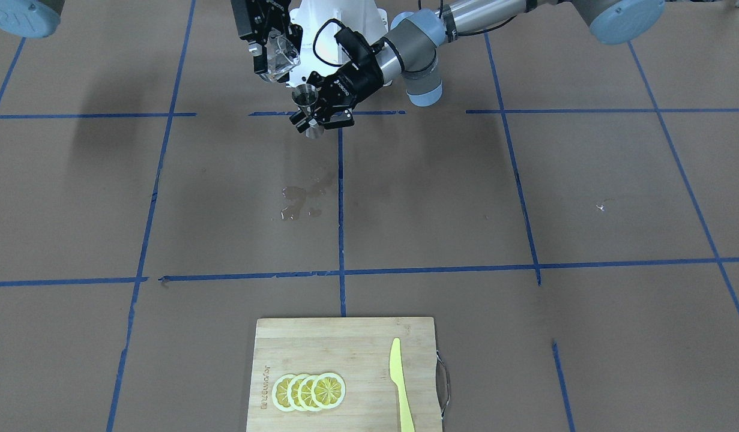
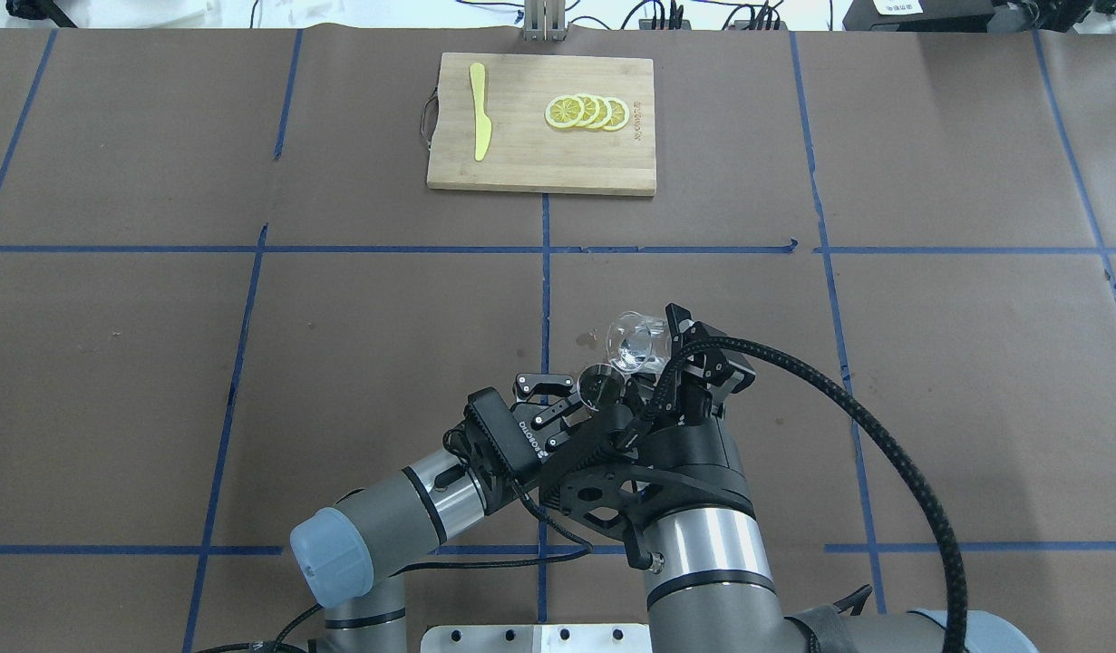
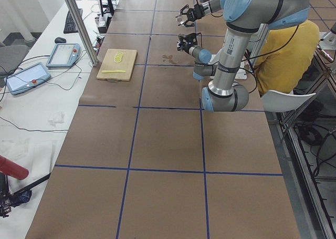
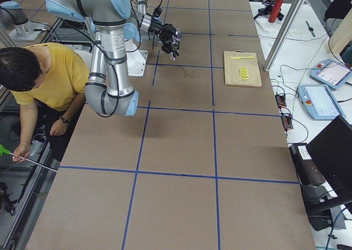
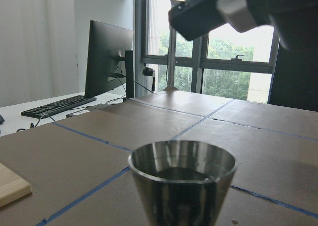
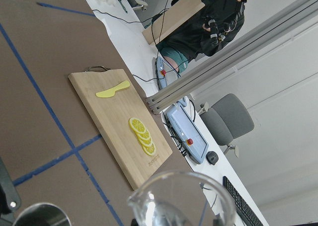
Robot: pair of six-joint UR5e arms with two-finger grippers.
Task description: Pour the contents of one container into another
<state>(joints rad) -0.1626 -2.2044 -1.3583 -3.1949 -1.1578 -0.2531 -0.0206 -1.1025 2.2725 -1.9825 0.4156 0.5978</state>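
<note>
Glass cup (image 1: 285, 60): gripped by the right end effector (image 1: 277, 53), tilted, held off the worktop (image 1: 525, 198) near the middle of its robot-side edge, just above and beside the jigger's mouth. Jigger (image 1: 305, 96): upright, clamped at the waist by the left end effector (image 1: 310, 116), also off the worktop. Sundries: wet patch (image 1: 300, 201) mid-worktop; board (image 1: 345, 342) with lemon slices (image 1: 309, 392) and yellow knife (image 1: 400, 384) at the far edge.

The table (image 1: 525, 180) was covered in brown paper crossed by blue tape lines (image 1: 340, 240). A wooden cutting board (image 1: 345, 342) lay flat on it. Well apart from the board, a small wet puddle (image 1: 300, 201) sat just beside the tape line running to the board's middle.
</note>
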